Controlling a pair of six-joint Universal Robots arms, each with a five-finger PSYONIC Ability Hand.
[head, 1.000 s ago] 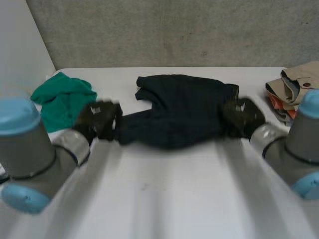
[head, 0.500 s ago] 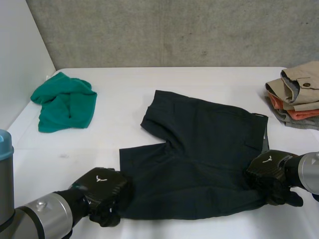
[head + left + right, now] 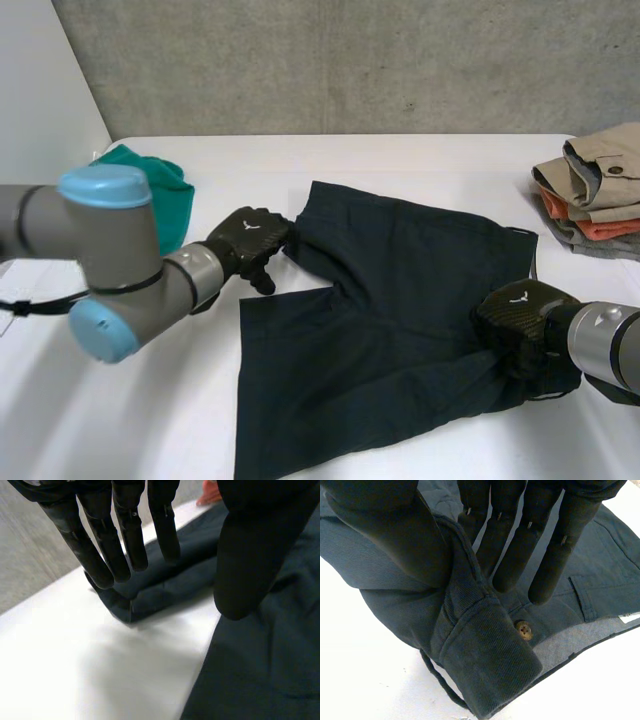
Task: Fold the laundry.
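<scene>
Dark navy shorts [image 3: 400, 290] lie spread on the white table [image 3: 120, 400], waistband towards my right arm and legs towards my left. My left hand [image 3: 245, 240] hovers open at the hem of the far leg [image 3: 150, 592]; its straight fingers [image 3: 125, 535] and thumb hold nothing. My right hand [image 3: 520, 315] is shut on the shorts' waistband [image 3: 480, 645], which is pinched between the thumb [image 3: 395, 530] and the fingers. A brown button [image 3: 523, 629] shows beside the grip.
A crumpled green cloth [image 3: 178, 205] lies at the back left, partly behind my left arm. A stack of folded clothes [image 3: 595, 190], beige on top with orange and grey below, sits at the right edge. A grey wall runs behind the table.
The shorts came nearer to me on the table. My left hand let go of the near leg, opened and moved to the far leg's hem. My right hand kept its grip.
</scene>
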